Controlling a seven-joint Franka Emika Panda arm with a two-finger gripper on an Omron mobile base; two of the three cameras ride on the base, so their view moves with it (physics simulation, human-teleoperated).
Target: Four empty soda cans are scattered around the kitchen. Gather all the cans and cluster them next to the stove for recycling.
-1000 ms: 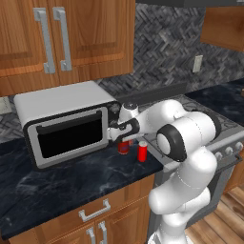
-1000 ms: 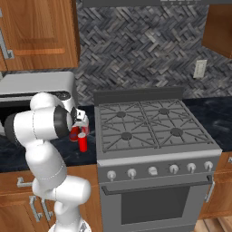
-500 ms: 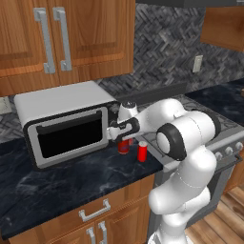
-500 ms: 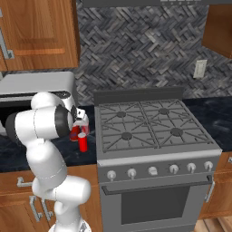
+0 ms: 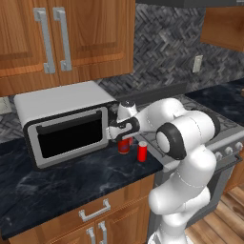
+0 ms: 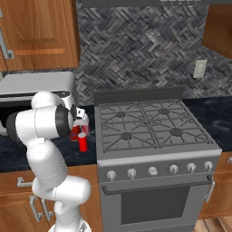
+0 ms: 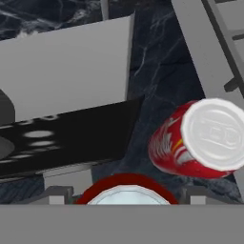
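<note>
My gripper straddles a red silver-topped can, jaws apart, hemmed between the silver toaster oven, another red can and the stainless stove.

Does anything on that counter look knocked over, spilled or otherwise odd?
Nothing stands out. Two red cans stand upright on the black counter between the toaster oven and the stove. No spill or damage shows.
</note>
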